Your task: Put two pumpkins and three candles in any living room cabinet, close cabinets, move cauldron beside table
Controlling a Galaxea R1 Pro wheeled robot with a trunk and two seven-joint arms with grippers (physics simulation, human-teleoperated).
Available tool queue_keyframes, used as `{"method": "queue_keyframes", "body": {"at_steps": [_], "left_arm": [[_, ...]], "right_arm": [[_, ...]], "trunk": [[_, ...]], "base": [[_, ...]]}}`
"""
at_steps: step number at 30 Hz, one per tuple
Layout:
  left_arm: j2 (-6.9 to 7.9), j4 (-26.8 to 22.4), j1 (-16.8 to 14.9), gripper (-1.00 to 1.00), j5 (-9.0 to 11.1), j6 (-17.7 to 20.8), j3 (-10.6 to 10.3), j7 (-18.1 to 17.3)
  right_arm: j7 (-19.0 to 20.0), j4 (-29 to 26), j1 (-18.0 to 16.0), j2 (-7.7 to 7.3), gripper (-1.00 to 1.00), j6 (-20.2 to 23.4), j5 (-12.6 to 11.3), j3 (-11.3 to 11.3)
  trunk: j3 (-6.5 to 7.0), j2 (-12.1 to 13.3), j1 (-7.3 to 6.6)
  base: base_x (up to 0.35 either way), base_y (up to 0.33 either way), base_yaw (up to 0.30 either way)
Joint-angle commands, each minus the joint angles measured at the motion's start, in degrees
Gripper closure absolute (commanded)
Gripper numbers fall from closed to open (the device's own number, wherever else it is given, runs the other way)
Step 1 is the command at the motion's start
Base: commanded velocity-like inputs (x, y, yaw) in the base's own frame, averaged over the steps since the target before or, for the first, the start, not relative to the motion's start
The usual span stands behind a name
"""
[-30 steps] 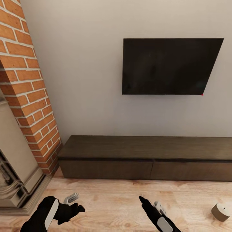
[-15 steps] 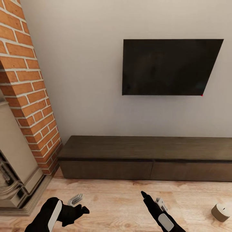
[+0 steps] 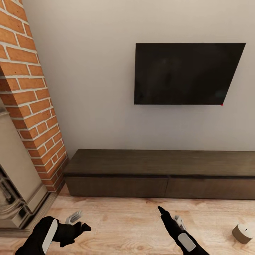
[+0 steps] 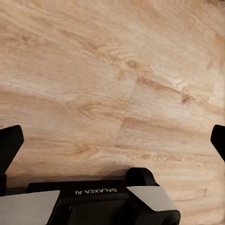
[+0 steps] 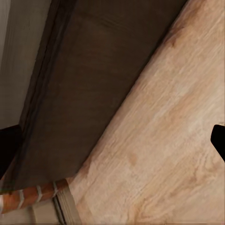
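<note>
The long, low dark-brown cabinet (image 3: 159, 173) runs along the wall ahead, its flat drawer fronts shut; its front also appears in the right wrist view (image 5: 89, 93). One tan-grey candle (image 3: 243, 233) stands on the floor at the far right, right of my right gripper (image 3: 169, 216). That gripper hovers open over the floor short of the cabinet, holding nothing (image 5: 112, 145). My left gripper (image 3: 79, 222) is open and empty above bare floorboards (image 4: 112, 140). The pumpkins, the other candles, the cauldron and the table are out of view.
A brick fireplace column (image 3: 32, 99) with a beige stone surround (image 3: 14, 184) stands at the left, close to my left arm. A black TV (image 3: 186, 72) hangs on the wall above the cabinet. Light wood floor (image 3: 124, 226) lies between me and the cabinet.
My left gripper drew back to the left after edging forward. My right gripper crept a little forward and to the right. The cabinet and candle have not moved.
</note>
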Motion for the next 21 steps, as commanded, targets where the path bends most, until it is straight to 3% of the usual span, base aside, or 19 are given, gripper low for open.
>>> {"method": "queue_keyframes", "body": {"at_steps": [1, 6, 11, 21], "left_arm": [[4.34, 0.03, -0.01, -1.0, 0.05, -0.04, 0.1, -27.74], [5.9, 0.15, -0.02, -1.0, 0.14, -0.17, 0.25, -29.46], [5.84, 0.17, -0.03, -1.0, 0.15, -0.19, 0.27, -29.68], [5.76, 0.18, -0.03, -1.0, 0.15, -0.22, 0.27, -29.61]], "right_arm": [[7.62, 0.06, 0.01, 0.15, -1.0, 0.95, -9.85, -0.06], [8.11, 0.07, 0.04, 0.25, -1.0, 0.81, -10.88, -0.21], [8.4, 0.03, 0.04, 0.34, -1.0, 0.7, -12.96, -1.88], [8.6, 0.22, 0.04, 0.44, -1.0, 0.67, -17.38, -4.0]], "trunk": [[0.0, 0.0, 0.0], [0.0, 0.0, 0.0], [0.0, 0.0, 0.0], [0.0, 0.0, 0.0]], "base": [[0.097, 0.0, 0.0], [0.203, 0.0, 0.0], [0.111, 0.0, 0.0], [0.261, 0.0, 0.0]]}}
